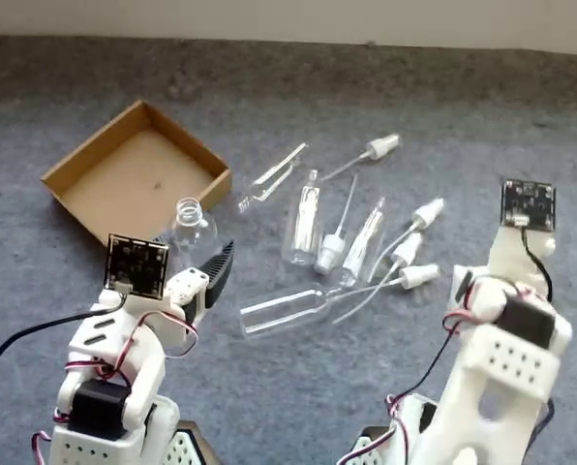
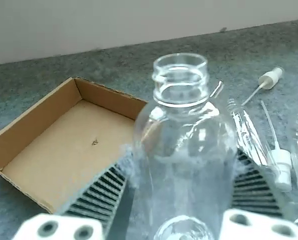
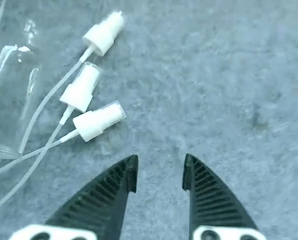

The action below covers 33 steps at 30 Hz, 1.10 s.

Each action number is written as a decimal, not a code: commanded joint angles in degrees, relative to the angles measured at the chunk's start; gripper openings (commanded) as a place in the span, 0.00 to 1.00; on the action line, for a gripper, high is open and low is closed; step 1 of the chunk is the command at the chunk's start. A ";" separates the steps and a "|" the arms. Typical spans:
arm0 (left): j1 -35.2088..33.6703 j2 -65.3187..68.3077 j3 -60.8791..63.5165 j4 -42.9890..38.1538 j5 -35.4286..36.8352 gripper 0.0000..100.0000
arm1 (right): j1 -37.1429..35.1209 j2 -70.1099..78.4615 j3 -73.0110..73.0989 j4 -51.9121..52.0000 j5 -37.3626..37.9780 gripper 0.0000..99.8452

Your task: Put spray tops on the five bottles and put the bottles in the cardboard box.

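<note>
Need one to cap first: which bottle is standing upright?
The bottle in the left claw, beside the box, open neck up; the rest lie on their sides.

Clear, glossy plastic in the bottle (image 2: 184,150). Matt brown cardboard in the box (image 1: 138,179). Smooth white plastic on the spray tops (image 3: 99,121). Fuzzy grey cloth over the tabletop (image 1: 385,87). Ribbed matt black plastic on the fingers (image 3: 104,200) of the right gripper (image 3: 159,172).

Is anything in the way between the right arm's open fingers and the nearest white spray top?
Nothing visible: only bare grey carpet lies between the right gripper and the nearest white plastic spray top.
</note>
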 commanded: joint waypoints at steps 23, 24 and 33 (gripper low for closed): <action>-6.81 -4.26 6.99 -8.88 2.55 0.19 | -14.11 52.79 -43.65 0.31 -39.30 0.15; -6.81 -4.26 7.16 -9.14 2.55 0.19 | -14.11 54.90 -45.41 0.31 -40.00 0.15; -6.81 -4.26 7.52 -9.41 2.55 0.19 | -14.20 67.30 -56.84 2.59 -40.35 0.15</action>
